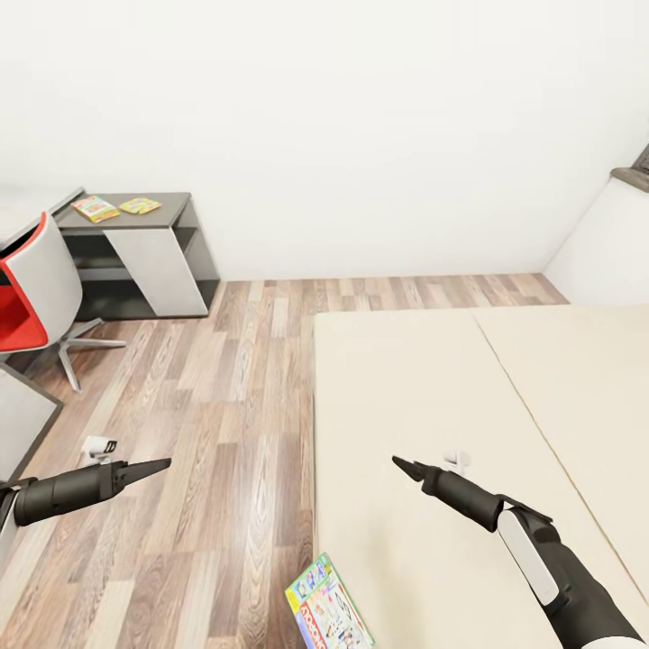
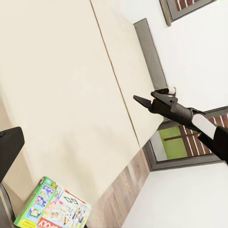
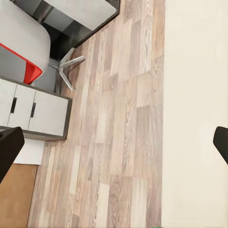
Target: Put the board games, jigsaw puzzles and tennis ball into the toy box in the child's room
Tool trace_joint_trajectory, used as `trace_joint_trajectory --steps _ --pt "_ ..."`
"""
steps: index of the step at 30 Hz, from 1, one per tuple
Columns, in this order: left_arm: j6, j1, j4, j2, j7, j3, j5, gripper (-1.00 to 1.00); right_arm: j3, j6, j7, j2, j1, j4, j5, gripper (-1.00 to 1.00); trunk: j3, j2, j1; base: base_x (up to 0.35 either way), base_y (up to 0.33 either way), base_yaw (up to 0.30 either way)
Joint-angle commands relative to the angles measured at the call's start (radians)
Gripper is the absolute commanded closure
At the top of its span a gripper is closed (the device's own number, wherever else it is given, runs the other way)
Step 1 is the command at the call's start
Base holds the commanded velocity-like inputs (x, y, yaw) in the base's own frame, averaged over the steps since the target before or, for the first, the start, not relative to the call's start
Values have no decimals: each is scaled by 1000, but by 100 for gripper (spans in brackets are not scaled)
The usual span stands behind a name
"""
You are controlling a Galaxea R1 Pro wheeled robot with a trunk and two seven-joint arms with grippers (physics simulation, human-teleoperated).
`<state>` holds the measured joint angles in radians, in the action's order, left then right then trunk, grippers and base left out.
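A board game (image 1: 326,608) with a red MONOPOLY banner lies on the near corner of the beige bed (image 1: 505,406); the left wrist view shows this board game (image 2: 54,209) too. Two jigsaw puzzles (image 1: 95,208) (image 1: 140,205) rest on the table's dark grey lower section (image 1: 171,200). My left gripper (image 1: 158,467) hovers open over the wood floor, left of the bed. Over the mattress my right gripper (image 1: 404,467) is open and empty, above and beyond the game. The toy box and the tennis ball are out of view.
A red and grey swivel chair (image 1: 36,279) stands by the table. White drawers (image 3: 33,111) sit beside it. A small white object (image 1: 99,446) is part of my left arm. White walls close off the far side.
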<state>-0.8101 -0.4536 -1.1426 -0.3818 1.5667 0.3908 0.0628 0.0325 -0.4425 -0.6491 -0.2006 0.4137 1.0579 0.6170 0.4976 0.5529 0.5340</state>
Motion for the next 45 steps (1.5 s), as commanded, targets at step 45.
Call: trace_joint_trajectory --steps 45 --pt "-11 0 0 -3 4 0 0 -100 1 -8 3 -2 0 1 10 -100 -74 1 0 0 0 0"
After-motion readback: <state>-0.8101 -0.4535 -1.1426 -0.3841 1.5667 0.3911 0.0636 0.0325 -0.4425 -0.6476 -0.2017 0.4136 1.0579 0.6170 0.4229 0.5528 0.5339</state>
